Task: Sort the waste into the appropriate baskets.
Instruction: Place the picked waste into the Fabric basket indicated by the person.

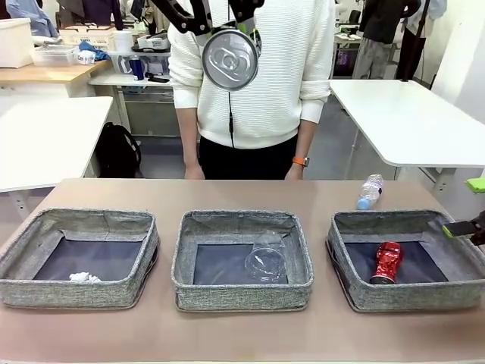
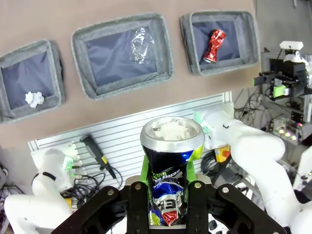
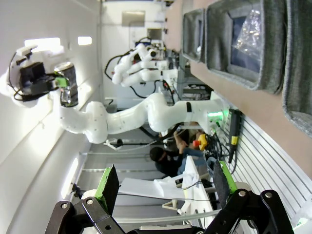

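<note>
Brown tabletop (image 1: 227, 334) is spread across the front view, and the thing in hand is carried high above it. The dark printed can (image 2: 171, 141) is clamped between the green pads of the left gripper (image 2: 168, 175). Its long axis is laid across the fingers, and one round silver end is turned toward the robot's side of the table, as is seen in the front view.

The right basket (image 1: 409, 296), where a crushed red can (image 1: 387, 262) is already lying, is judged to be the proper goal. It is placed well below the held can and off toward the robot's right, so a sweep across the table followed by a descent would be called for. On the way the middle basket (image 1: 242, 296), with a clear plastic cup (image 1: 265, 263) on its side, would be passed over. The left basket (image 1: 76, 292), with a crumpled white paper wad (image 1: 85, 277) in it, lies on the opposite side.

The right gripper (image 3: 165, 180) is held with its fingers wide apart and nothing between them, just beside the right basket's outer wall, so a clash there is to be guarded against. A small clear bottle (image 1: 369, 191) is left lying on the bare table just beyond that basket's far rim, nearer the right gripper.

At the far edge a person (image 1: 250, 91) in a white jumper is stood with hands lowered. White tables and cluttered shelves are seen behind.
</note>
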Controlling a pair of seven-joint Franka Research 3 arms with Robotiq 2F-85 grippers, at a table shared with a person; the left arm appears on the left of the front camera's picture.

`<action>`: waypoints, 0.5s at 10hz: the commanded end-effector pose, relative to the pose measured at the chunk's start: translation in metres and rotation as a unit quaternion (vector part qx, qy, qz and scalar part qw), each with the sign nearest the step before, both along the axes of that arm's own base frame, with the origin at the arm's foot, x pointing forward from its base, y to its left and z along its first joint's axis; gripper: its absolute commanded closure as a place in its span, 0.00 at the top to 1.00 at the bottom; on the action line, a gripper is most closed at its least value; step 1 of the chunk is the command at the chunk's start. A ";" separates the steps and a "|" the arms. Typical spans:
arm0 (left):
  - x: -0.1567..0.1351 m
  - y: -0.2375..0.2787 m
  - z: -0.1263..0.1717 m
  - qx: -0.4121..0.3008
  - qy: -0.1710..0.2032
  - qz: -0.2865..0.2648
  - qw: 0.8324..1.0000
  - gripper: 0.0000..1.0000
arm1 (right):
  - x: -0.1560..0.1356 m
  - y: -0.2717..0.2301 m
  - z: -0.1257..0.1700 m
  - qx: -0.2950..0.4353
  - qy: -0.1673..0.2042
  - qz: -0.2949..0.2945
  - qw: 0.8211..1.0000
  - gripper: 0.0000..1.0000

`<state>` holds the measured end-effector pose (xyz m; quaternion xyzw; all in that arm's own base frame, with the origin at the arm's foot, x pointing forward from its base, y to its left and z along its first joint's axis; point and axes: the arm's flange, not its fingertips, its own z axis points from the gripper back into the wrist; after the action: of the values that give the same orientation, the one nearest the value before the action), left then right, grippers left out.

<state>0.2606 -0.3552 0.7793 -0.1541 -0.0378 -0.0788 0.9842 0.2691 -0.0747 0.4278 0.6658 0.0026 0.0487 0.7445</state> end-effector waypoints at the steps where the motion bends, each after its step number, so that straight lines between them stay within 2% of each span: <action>1: -0.003 0.006 -0.003 0.006 -0.006 -0.001 1.000 0.29 | 0.002 0.000 0.007 0.010 0.008 -0.004 1.000 1.00; 5: -0.003 0.006 -0.003 0.006 -0.006 -0.001 1.000 0.29 | 0.002 0.000 0.007 0.010 0.008 -0.004 1.000 1.00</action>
<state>0.2606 -0.3552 0.7793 -0.1540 -0.0378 -0.0787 0.9842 0.2691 -0.0747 0.4278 0.6658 0.0026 0.0487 0.7445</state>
